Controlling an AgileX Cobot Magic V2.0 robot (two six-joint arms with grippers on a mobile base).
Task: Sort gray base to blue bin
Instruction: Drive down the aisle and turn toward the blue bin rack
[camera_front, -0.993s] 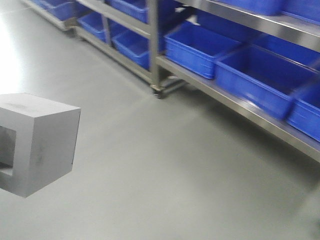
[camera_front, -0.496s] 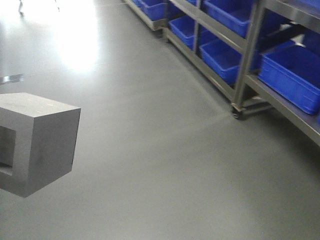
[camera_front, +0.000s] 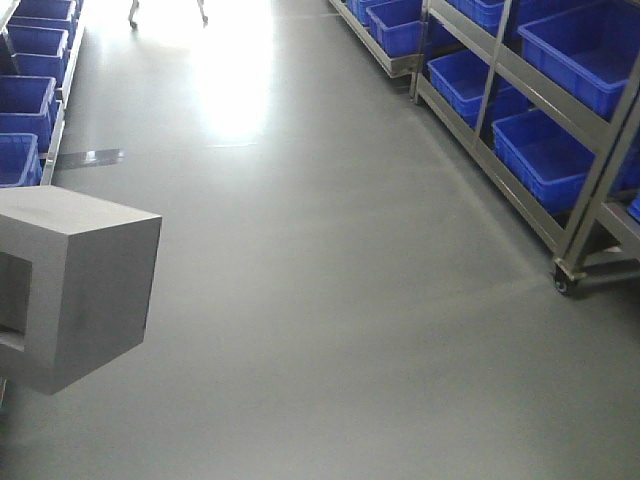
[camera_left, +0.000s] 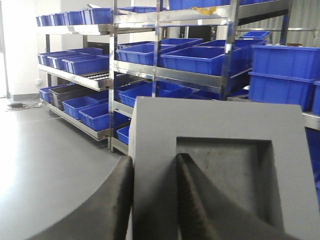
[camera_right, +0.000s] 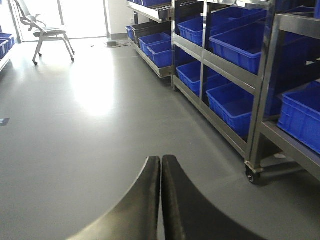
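Observation:
The gray base (camera_front: 80, 285) is held off the floor at the left edge of the front view, its square recess facing left. In the left wrist view the gray base (camera_left: 220, 130) fills the lower right. My left gripper (camera_left: 154, 159) is shut on one wall of it, with one finger (camera_left: 117, 200) outside the block and the other finger (camera_left: 192, 200) inside the recess. My right gripper (camera_right: 160, 159) is shut and empty above the bare floor. Several blue crates stand on racks; I cannot tell which of them is the blue bin.
A steel rack with blue crates (camera_front: 560, 160) runs along the right, with a caster (camera_front: 565, 285) at its near post. More blue crates (camera_front: 25, 110) line the far left. A chair (camera_right: 45, 30) stands at the far end of the aisle. Grey floor (camera_front: 330, 300) lies between.
The front view has swung: the racks have slid to the right and the long aisle with left-hand crates now shows. The gray base stays at the same spot in the frame.

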